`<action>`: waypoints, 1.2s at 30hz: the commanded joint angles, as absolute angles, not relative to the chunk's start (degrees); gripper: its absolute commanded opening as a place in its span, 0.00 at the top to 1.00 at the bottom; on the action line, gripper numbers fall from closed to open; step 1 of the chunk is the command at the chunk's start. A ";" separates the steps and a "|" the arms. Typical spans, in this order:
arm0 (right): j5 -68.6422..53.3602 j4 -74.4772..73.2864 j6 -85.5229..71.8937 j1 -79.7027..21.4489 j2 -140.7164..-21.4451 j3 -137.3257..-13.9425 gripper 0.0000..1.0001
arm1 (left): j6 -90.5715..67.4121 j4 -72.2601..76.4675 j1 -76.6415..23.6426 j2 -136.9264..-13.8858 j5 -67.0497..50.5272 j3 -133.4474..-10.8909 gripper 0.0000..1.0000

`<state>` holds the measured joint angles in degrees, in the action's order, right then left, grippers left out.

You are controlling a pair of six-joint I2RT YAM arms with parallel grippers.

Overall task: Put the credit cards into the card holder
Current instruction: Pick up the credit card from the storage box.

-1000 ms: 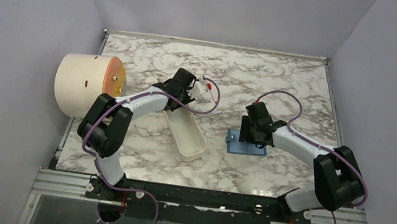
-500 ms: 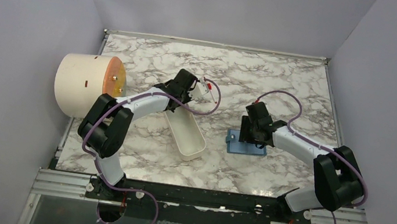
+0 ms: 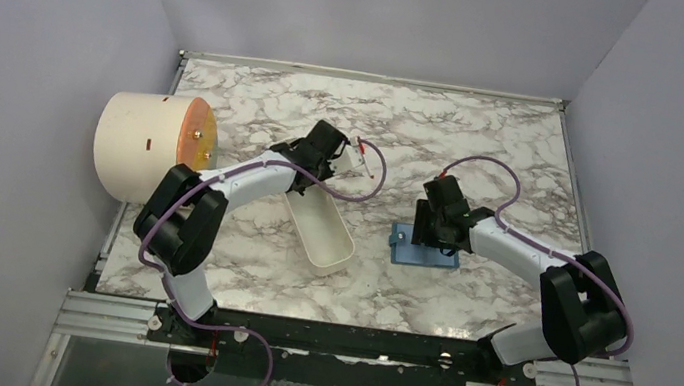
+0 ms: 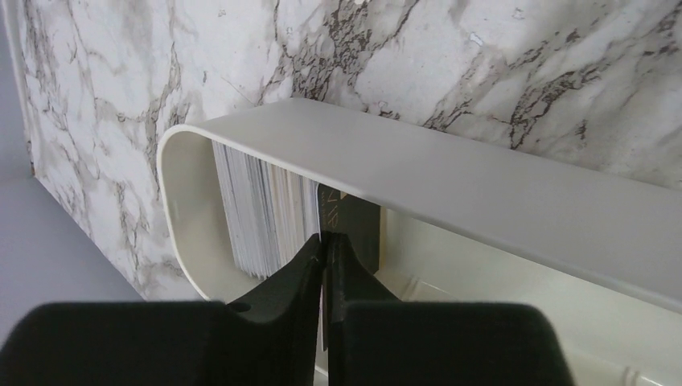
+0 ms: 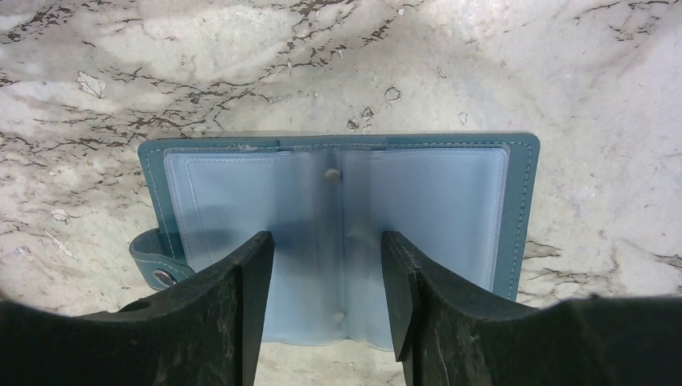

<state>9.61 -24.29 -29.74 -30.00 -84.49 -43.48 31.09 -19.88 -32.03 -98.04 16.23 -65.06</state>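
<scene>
Pale lavender walls close in a marble-patterned table [image 3: 486, 143], and on it your task has barely begun. The credit cards [image 4: 265, 213] are all at the rounded end of the long white tray [image 3: 329, 244], packed on edge as a pale stack with a dark card [image 4: 358, 229] at its side. The tray lies left of the table's middle, slanting toward the near edge. A cream cylinder [image 3: 136, 154] sits against the left edge and plays no part.

The card holder [image 5: 334, 205] lies open and flat right of the table's middle, well apart from the tray. Its clear pockets look empty in the right wrist view, so as far as you can see not one card has gone in.

Your left gripper [image 4: 326, 245] is down inside the tray end, its fingers drawn almost together on a thin pale edge where the stack meets the dark card. That reads as a pinch on one card, though you cannot tell which card it is, or whether it is only one.

Your right gripper [image 5: 326, 301] stands with its fingers apart, gripping nothing, over the holder's far half on either side of the spine. It probably steadies the holder, but actual contact is not clear.

Everything is left: lifting that card out, carrying it across, sliding it into a pocket, then repeating for the others.
</scene>
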 commanded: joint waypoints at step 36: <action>10.27 -33.59 -22.08 -25.81 -76.65 -50.53 0.52 | -29.00 -19.15 -34.01 -83.76 -27.11 -72.26 1.00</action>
<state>6.74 -31.07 -22.74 -27.53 -75.70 -49.04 -13.93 -24.23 -33.89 -81.60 -12.03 -73.71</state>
